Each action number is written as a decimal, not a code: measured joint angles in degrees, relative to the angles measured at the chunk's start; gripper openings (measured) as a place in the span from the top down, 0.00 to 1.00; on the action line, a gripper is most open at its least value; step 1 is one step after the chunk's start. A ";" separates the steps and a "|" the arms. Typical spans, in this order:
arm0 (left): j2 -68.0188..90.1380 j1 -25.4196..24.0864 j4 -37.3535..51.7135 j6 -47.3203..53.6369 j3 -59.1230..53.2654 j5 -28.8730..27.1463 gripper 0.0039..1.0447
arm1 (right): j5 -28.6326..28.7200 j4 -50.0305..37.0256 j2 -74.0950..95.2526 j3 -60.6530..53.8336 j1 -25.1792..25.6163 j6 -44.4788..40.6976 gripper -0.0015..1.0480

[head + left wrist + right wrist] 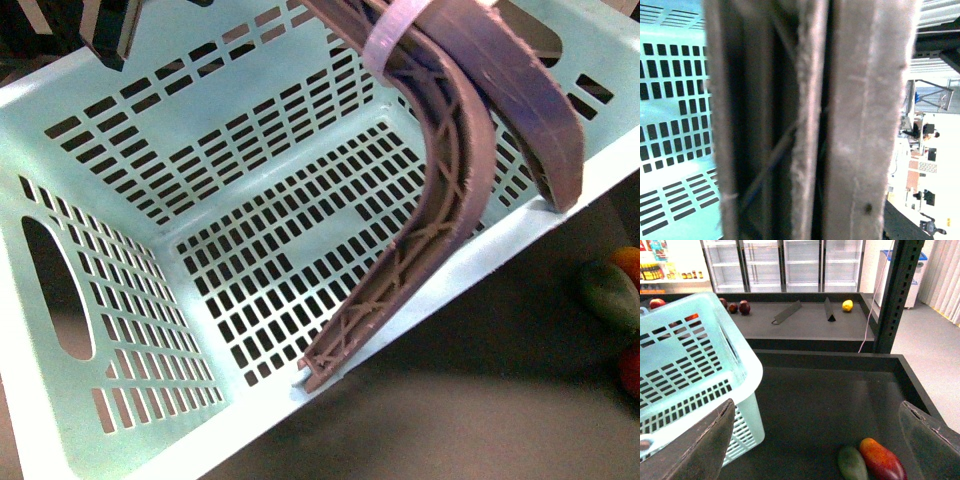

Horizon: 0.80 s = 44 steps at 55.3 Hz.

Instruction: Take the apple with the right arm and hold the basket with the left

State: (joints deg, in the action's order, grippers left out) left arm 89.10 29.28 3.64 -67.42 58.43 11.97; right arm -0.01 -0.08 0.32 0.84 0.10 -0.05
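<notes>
The pale teal slotted basket (120,420) fills the front view, tilted. My left gripper (445,285) is shut on its right wall, one curved grey-brown finger inside and one outside. In the left wrist view the pressed-together fingers (865,125) hide most of the basket (670,125). The red apple (881,460) with an orange patch lies on the dark shelf; it shows as a red sliver (632,370) at the front view's right edge. My right gripper (815,450) hangs open above the shelf. The apple sits between its fingers, apart from both, and the basket (690,365) is beside it.
An oblong green fruit (852,463) touches the apple and shows again (610,292) below a small orange fruit (628,262). The shelf has raised dark edges and a black upright post (897,290). The shelf behind holds dark red fruits (744,306) and a lemon (847,305).
</notes>
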 joint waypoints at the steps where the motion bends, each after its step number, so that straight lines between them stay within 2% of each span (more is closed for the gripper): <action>1: 0.13 0.26 -0.17 0.33 0.07 -0.04 0.74 | 0.00 0.00 0.00 0.00 0.00 0.02 0.08; 36: 1.01 1.01 -0.39 1.81 0.09 -0.37 0.74 | -0.02 0.02 0.02 0.02 0.00 0.02 0.08; 41: 1.03 0.98 -0.39 1.84 0.09 -0.44 0.74 | -4.24 15.76 9.25 6.58 0.22 6.99 0.08; 44: 1.01 0.96 -0.39 1.79 0.09 -0.59 0.74 | -3.34 21.35 14.95 9.18 1.88 9.38 0.08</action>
State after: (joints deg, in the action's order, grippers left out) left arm 90.11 30.24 3.25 -65.63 58.52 11.38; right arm -3.36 21.28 15.27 10.02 1.98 9.32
